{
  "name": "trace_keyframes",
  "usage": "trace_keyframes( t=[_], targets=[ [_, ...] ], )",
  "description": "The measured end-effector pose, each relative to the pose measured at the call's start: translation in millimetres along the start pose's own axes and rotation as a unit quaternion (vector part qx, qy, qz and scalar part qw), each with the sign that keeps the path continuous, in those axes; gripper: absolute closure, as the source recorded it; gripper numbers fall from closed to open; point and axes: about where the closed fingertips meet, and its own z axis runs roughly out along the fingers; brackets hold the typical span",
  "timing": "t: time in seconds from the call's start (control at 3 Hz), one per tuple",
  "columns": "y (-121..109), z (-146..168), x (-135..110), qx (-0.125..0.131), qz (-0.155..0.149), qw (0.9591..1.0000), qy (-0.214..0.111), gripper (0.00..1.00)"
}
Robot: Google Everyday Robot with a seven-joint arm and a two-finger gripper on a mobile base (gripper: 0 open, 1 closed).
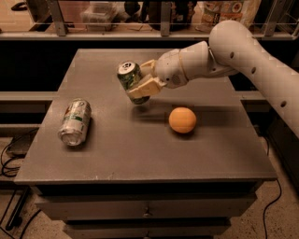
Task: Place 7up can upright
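Observation:
The 7up can, dark green with a silver top, is held in my gripper above the middle of the grey table. It stands nearly upright, leaning a little to the left, with its top facing up. Its lower end is just above the table surface; I cannot tell if it touches. The cream fingers are shut on the can's body from the right side. My white arm comes in from the upper right.
A paler silver-white can lies on its side at the left of the table. An orange ball rests to the right of the held can. A shelf with clutter runs behind the table.

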Motion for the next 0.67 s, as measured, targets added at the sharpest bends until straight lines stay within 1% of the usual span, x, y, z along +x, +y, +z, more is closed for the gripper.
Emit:
trace_keyframes(
  t=[0.33, 0.67],
  targets=[
    [-7.7, -3.5, 6.2, 0.015, 0.024, 0.9993, -0.024, 1.00],
    [-13.6, -4.6, 15.2, 0.032, 0.038, 0.9976, -0.048, 1.00]
  ],
)
